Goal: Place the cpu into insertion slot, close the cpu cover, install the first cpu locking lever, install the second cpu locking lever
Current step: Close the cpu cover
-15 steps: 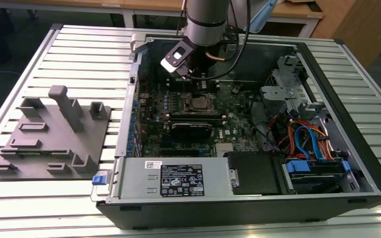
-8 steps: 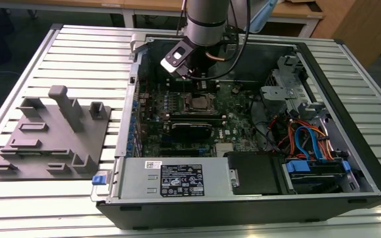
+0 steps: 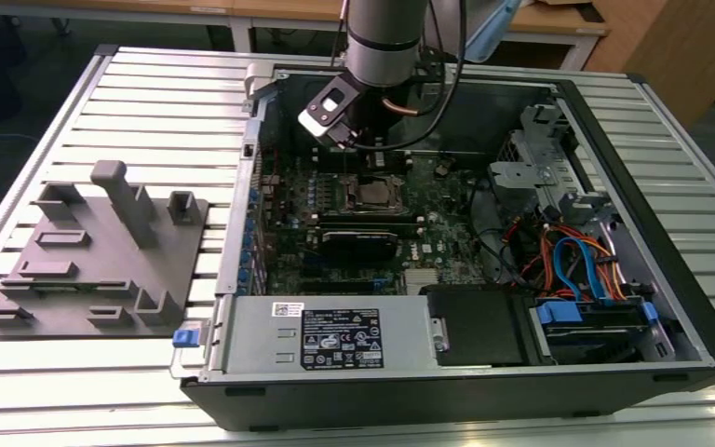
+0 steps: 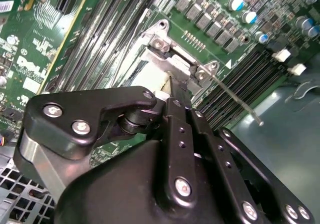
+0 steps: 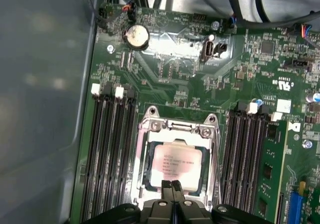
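Above the cpu cover (image 5: 214,154), tool (image 5: 173,185) pinched narrow, empty; cpu (image 5: 176,164) seated beneath. Risk: skidding off the frame, gouging motherboard (image 5: 180,88).

Tight in here! The case (image 3: 457,400) lay open on top, and the arm (image 3: 383,37) hung down through that opening. The gripper (image 5: 172,185), fingers pressed together, sat over the cpu cover (image 5: 177,129). It was hemmed in by one bank of memory slots (image 5: 110,154) just beside the cover and a second bank (image 5: 247,154) opposite. The case wall (image 5: 40,108) ran close past the first bank. A thin lever (image 4: 235,97) jutted clear of the board. Cables (image 3: 569,261) and a drive cage (image 3: 538,140) crowded the exterior view's right, and a black module (image 3: 360,244) lay near the cover.
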Available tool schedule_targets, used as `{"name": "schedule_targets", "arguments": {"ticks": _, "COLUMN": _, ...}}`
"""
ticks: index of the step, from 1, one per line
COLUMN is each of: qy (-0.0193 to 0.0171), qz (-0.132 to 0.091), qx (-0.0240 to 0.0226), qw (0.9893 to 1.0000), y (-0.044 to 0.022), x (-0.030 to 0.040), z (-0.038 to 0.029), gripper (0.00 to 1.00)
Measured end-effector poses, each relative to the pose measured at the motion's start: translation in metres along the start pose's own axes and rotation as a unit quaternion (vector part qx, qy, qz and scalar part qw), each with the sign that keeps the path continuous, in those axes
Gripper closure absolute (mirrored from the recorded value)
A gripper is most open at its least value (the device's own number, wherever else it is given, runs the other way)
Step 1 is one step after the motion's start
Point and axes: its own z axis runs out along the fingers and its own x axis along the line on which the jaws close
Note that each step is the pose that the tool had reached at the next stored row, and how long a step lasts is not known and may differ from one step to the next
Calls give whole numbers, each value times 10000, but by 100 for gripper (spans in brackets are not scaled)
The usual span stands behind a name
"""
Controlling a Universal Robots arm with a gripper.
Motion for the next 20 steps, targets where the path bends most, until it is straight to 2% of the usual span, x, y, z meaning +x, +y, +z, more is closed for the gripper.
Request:
{"name": "schedule_targets", "arguments": {"ticks": 5, "qy": 0, "qz": -12, "qx": 1, "qw": 10000, "y": -63, "x": 7, "z": 14, "gripper": 90}}
{"name": "schedule_targets", "arguments": {"ticks": 8, "qy": 1, "qz": -23, "qx": 0, "qw": 10000, "y": -78, "x": 9, "z": 44, "gripper": 90}}
{"name": "schedule_targets", "arguments": {"ticks": 13, "qy": 1, "qz": -33, "qx": 0, "qw": 10000, "y": -85, "x": 10, "z": 122, "gripper": 90}}
{"name": "schedule_targets", "arguments": {"ticks": 20, "qy": -1, "qz": -32, "qx": 3, "qw": 10000, "y": -86, "x": 9, "z": 187, "gripper": 90}}
